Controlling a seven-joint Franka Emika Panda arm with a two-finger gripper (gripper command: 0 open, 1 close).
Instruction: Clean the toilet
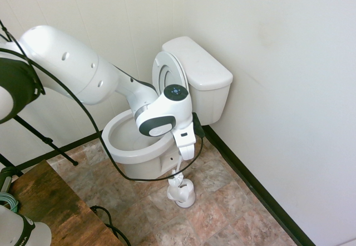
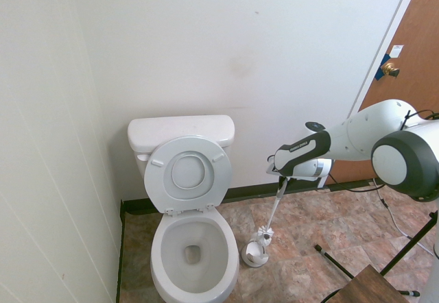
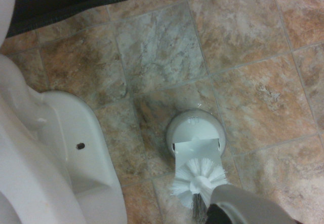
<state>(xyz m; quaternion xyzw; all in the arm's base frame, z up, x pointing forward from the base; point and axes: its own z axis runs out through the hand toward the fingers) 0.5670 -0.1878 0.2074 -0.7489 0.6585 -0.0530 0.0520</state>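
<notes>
Brush (image 3: 198,179) in hand (image 2: 280,177) above empty holder (image 3: 195,131); toilet (image 2: 192,248) bowl empty.

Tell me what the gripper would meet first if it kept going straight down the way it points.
Probably the small white brush holder on the floor: the gripper holds the toilet brush with its head just above the holder, beside the toilet. Exact alignment is unclear.
</notes>
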